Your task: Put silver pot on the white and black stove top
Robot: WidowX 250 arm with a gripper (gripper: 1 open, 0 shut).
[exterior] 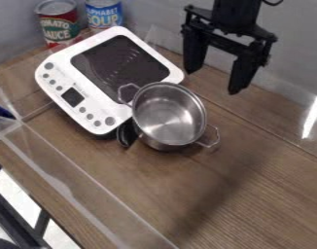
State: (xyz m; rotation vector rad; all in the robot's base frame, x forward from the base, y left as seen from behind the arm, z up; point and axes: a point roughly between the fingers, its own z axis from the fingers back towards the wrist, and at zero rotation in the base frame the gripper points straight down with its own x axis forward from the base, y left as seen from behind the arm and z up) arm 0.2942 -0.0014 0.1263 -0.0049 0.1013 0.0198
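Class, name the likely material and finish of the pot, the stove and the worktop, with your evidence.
Pot: metal, probably polished steel; silvery, with bright reflections.
Stove: white casing looks like smooth plastic, perhaps enamel; dark top possibly glass.
Worktop: wood or wood-look laminate; brown grain lines.
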